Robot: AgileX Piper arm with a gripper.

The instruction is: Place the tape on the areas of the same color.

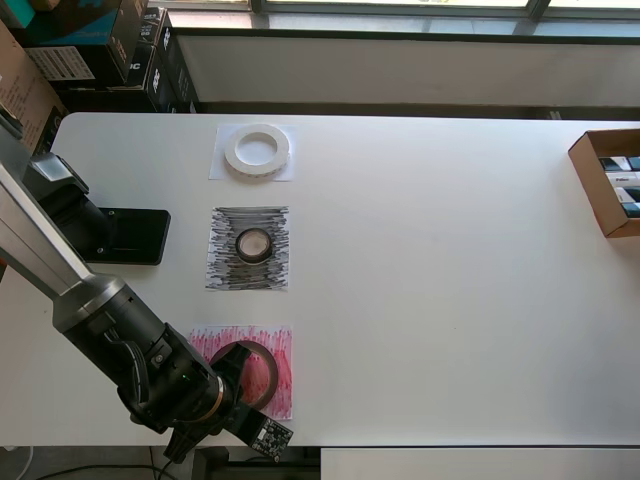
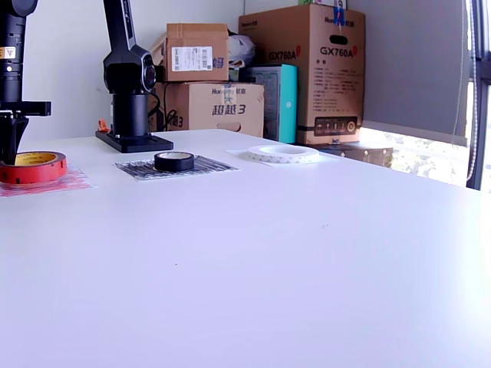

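Note:
The maroon tape roll [image 1: 262, 366] [image 2: 32, 167] lies flat on the red-scribbled sheet [image 1: 283, 345] [image 2: 69, 182], at the table's near edge in the overhead view. My gripper [image 1: 236, 386] [image 2: 9, 146] reaches down over the roll's lower-left rim, and the arm hides its fingers, so their spacing does not show. A small black roll [image 1: 253, 244] [image 2: 174, 160] sits in the middle of the black-scribbled sheet [image 1: 222, 270] [image 2: 211, 165]. The large white roll [image 1: 258, 150] [image 2: 282, 153] rests on the plain white sheet [image 1: 219, 172].
The arm's black base [image 1: 125, 236] [image 2: 132, 140] stands at the left of the overhead view, beside the black sheet. An open cardboard box [image 1: 590, 170] sits at the table's right edge. Stacked cartons [image 2: 303, 73] stand behind the table.

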